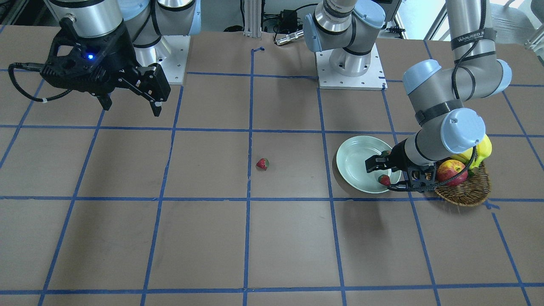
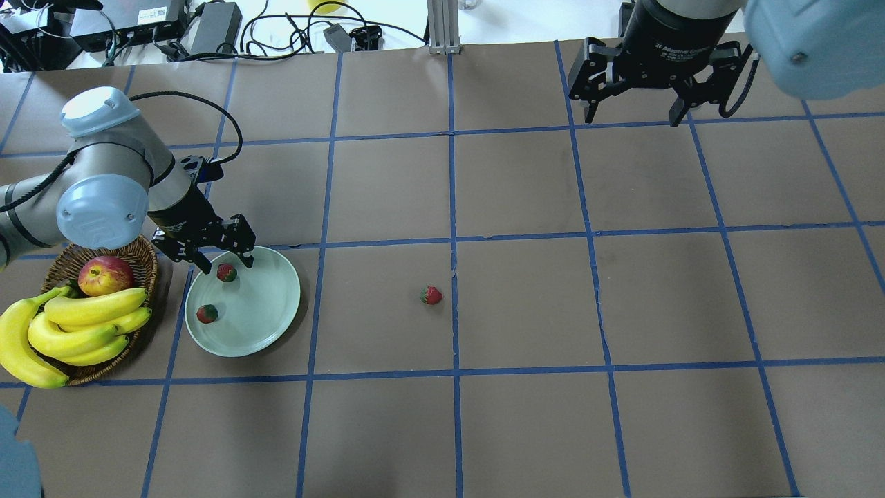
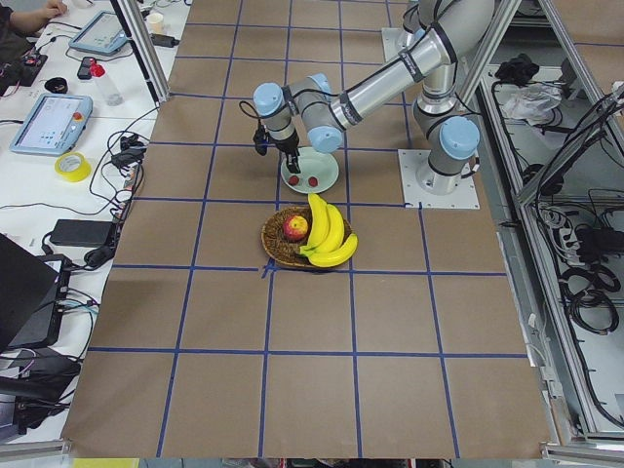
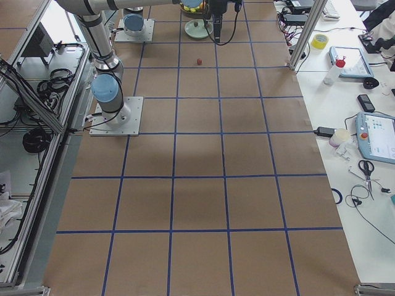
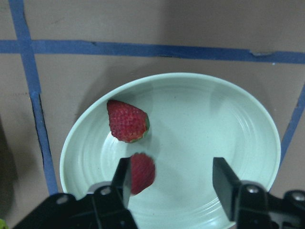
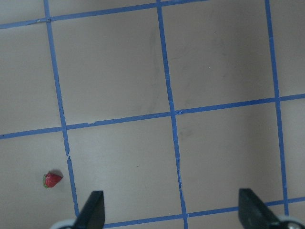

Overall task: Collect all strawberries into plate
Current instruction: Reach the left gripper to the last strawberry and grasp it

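Left pincer [image 5: 172, 183] hanging open, jaws spread, gripping nothing, over mint-green plate [image 5: 267, 125]. Toy strawberry [image 5: 142, 172] showing blurred just inside one finger, over plate floor. Second strawberry [image 5: 127, 121] lying in plate just beyond fingertips. Third strawberry [image 2: 431, 295] sitting on bench [image 2: 525, 415], well apart from both pincers. Right pincer [image 2: 632, 117] hovering open, empty, above bench.

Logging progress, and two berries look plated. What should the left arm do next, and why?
Probably lift the open left gripper off the plate and head toward the third strawberry. Two strawberries already lie in the plate, the third sits alone on the table, and the jaws hold nothing.
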You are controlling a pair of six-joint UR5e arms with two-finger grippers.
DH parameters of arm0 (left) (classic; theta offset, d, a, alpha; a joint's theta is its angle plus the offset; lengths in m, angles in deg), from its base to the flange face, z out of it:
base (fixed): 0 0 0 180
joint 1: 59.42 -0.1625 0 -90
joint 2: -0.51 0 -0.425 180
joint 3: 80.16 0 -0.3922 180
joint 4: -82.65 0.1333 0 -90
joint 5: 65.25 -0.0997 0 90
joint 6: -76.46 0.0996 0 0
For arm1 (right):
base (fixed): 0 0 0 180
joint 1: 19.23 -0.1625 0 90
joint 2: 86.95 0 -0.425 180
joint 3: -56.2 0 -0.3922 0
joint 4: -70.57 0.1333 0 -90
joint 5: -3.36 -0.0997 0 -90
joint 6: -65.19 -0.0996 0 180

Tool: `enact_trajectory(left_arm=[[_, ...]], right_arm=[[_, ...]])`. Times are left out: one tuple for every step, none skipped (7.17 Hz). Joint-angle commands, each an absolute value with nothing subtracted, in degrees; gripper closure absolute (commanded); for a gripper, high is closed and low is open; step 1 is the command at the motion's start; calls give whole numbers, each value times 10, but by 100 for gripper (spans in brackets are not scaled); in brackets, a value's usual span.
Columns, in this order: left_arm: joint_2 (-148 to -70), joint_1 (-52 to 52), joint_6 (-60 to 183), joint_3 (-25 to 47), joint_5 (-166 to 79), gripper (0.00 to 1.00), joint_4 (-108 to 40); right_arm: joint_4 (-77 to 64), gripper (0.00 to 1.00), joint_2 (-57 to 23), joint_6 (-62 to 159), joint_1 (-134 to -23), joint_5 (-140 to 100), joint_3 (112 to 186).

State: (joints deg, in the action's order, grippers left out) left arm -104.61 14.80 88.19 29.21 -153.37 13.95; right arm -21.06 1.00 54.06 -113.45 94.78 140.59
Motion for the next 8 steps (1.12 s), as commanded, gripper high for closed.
enact_trajectory(left_arm=[[-1022, 203, 830, 283, -1499, 0, 143], [-1020, 239, 786, 267, -1497, 0, 143], [-1018, 281, 760, 260, -1498, 0, 143], [-1024, 329, 705, 260, -1498, 0, 167], [-1038, 368, 651, 262, -1492, 0, 220], [-1046, 386, 620, 267, -1457, 0, 242], [-1057, 397, 589, 282, -1426, 0, 264], [-1071, 412, 537, 297, -1397, 1, 290]], right_arm=[[-211, 0, 10, 540, -1134, 949, 1406], [-211, 0, 10, 540, -1134, 948, 1407], [-211, 0, 10, 541, -1134, 949, 1406], [-211, 0, 10, 541, -1134, 948, 1406], [-210, 0, 10, 541, -1134, 949, 1406], [-210, 0, 10, 541, -1134, 948, 1406], [-211, 0, 10, 540, -1134, 948, 1406], [-211, 0, 10, 540, -1134, 948, 1406]])
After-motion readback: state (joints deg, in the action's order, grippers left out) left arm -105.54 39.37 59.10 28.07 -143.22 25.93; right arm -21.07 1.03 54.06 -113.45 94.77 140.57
